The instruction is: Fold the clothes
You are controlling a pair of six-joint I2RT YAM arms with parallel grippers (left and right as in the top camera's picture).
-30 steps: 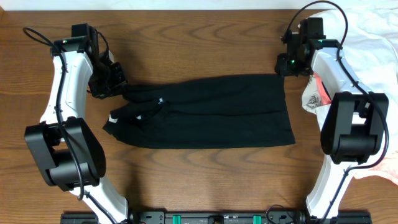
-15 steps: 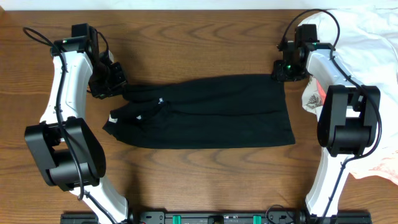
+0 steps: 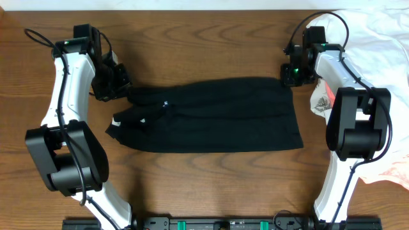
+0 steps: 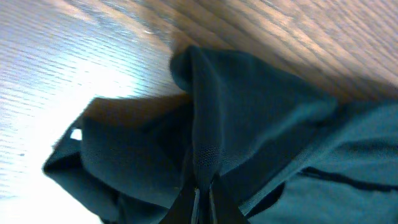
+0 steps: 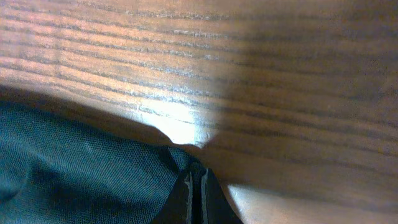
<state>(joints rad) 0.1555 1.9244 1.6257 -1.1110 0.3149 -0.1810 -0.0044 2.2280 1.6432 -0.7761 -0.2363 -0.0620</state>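
The wooden bench [image 3: 204,38] fills the overhead view, and the clothes [image 3: 217,115], one black garment, lie flat across its middle as a wide band. To the right of the clothes, a white garment [image 3: 383,45] is heaped at the bench's far corner and trails down that edge. The left arm [image 3: 64,96] stands left of the clothes and the right arm [image 3: 348,83] right of them, each reaching in to a far corner. A crumpled pink-printed piece [image 3: 323,99] lies just off the right edge of the clothes, partly under the right arm. The left gripper [image 3: 126,92] sits at the far left corner of the clothes. In the left wrist view its jaws are pinched tight on a raised ridge of the dark cloth [image 4: 249,124], which bunches up around them. The right gripper [image 3: 285,80] sits at the far right corner of the clothes. In the right wrist view its jaws are pressed together on the very tip of that corner, with bare wood beyond. Tiny white marks [image 3: 165,102] show on the rumpled left end of the clothes.
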